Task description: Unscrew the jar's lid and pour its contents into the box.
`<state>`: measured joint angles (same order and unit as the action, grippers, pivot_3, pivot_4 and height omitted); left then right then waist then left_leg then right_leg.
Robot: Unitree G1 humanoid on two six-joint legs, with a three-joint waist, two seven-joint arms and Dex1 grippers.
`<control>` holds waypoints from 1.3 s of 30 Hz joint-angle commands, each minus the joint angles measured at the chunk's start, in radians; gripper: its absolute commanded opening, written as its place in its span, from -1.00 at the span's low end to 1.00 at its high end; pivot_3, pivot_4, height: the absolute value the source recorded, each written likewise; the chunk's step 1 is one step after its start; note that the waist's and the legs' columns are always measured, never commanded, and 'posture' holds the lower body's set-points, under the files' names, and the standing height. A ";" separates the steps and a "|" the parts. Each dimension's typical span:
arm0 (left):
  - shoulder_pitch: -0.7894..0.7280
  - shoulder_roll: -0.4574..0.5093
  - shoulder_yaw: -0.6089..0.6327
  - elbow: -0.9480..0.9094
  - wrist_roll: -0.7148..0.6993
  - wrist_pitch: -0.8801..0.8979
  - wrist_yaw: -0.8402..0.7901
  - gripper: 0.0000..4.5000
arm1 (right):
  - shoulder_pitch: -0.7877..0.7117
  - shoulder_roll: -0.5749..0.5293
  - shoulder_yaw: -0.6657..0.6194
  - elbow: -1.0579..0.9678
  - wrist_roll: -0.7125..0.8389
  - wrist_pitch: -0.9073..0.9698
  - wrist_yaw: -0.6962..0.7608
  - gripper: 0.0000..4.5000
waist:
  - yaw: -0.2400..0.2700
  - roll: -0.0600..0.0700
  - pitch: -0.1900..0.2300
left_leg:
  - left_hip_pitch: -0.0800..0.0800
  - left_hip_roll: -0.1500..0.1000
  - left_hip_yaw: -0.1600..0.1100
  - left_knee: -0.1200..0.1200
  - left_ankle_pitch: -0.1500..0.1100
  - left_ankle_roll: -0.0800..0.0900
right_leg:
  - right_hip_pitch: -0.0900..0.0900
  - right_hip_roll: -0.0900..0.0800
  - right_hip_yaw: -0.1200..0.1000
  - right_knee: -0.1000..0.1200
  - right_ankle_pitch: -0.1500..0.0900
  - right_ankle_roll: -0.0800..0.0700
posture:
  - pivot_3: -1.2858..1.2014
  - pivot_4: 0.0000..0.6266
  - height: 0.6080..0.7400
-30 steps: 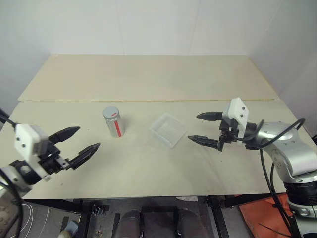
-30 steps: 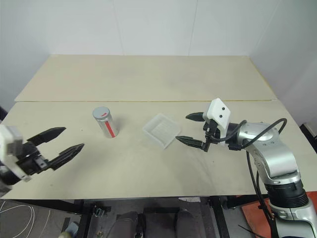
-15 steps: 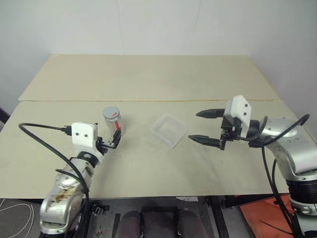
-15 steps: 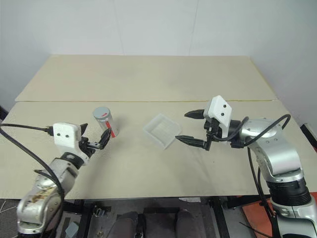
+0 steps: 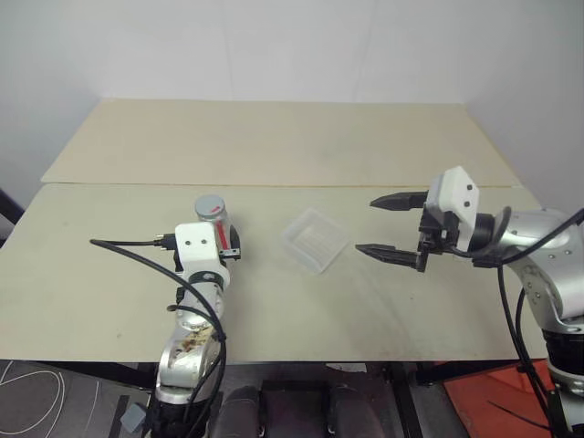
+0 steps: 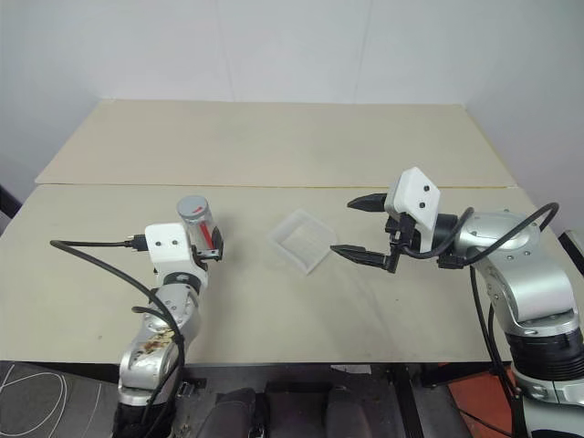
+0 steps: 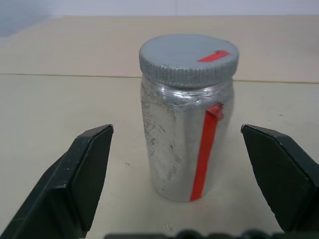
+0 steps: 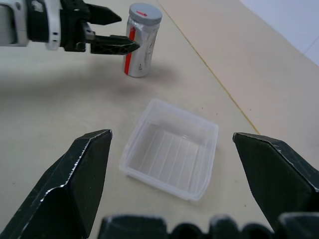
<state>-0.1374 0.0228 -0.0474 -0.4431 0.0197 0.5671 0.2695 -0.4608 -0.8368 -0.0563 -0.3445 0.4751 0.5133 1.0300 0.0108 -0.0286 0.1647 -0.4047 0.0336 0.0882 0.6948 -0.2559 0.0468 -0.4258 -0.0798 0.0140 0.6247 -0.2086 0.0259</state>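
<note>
The jar (image 7: 174,149) stands upright on the table with a red stripe down its side, left of the box. Its grey lid (image 7: 188,59), marked with a small red dash, sits on top. The contents are hidden behind the cloudy wall. My left gripper (image 7: 177,128) is level and open, one fingertip on each side of the jar without touching it. The box (image 5: 316,239), a shallow translucent tray, lies tilted at mid-table. My right gripper (image 5: 365,224) hovers open just right of the box, pointing at it, with nothing held.
The tabletop is two pale boards joined at a seam (image 5: 274,185), with a white wall behind. A black cable (image 5: 128,245) loops from my left wrist over the table's left front. The table's front edge (image 5: 301,358) runs close below both arms.
My left arm swung in from the table's left front to the jar and turned level, its open fingers now flanking the jar. The right gripper has hardly moved.
</note>
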 commanded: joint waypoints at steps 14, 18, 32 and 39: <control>-0.156 -0.130 -0.005 0.190 0.114 -0.118 0.110 0.99 | -0.014 -0.043 -0.050 -0.025 0.044 -0.011 0.021 1.00 | 0.001 -0.001 0.000 | -0.001 0.000 0.000 0.000 0.000 0.000 | 0.000 0.000 0.000 -0.001 0.000 0.001 | 0.03 -0.52 1.00; -0.165 -0.140 0.000 0.216 0.112 -0.124 0.120 0.99 | -0.016 -0.046 -0.054 -0.026 0.047 -0.010 0.025 1.00 | 0.000 -0.001 0.000 | -0.001 0.000 0.000 0.000 0.000 0.001 | 0.000 0.000 0.000 -0.001 0.000 0.001 | 0.03 -0.52 1.00; -0.168 -0.107 0.021 0.218 0.089 -0.130 0.074 0.22 | 0.008 -0.031 -0.080 -0.059 0.094 -0.003 0.014 1.00 | 0.001 -0.001 0.000 | -0.001 0.000 -0.001 0.000 0.000 0.001 | 0.000 -0.001 0.000 -0.001 0.000 0.001 | 0.03 -0.52 1.00; -0.143 -0.029 0.077 0.134 -0.024 -0.121 -0.118 0.22 | 0.022 -0.023 -0.084 -0.084 0.126 0.000 -0.007 1.00 | 0.000 -0.001 0.000 | -0.001 0.000 -0.001 0.000 0.000 0.001 | 0.000 -0.001 -0.001 -0.001 0.000 0.001 | 0.03 -0.52 1.00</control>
<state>-0.2792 -0.0217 0.0201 -0.2402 0.0267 0.4577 0.2019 -0.4381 -0.8593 -0.0951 -0.3960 0.5752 0.5135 1.0338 0.0112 -0.0292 0.1651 -0.4059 0.0338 0.0877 0.6951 -0.2563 0.0475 -0.4259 -0.0806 0.0135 0.6238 -0.2084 0.0266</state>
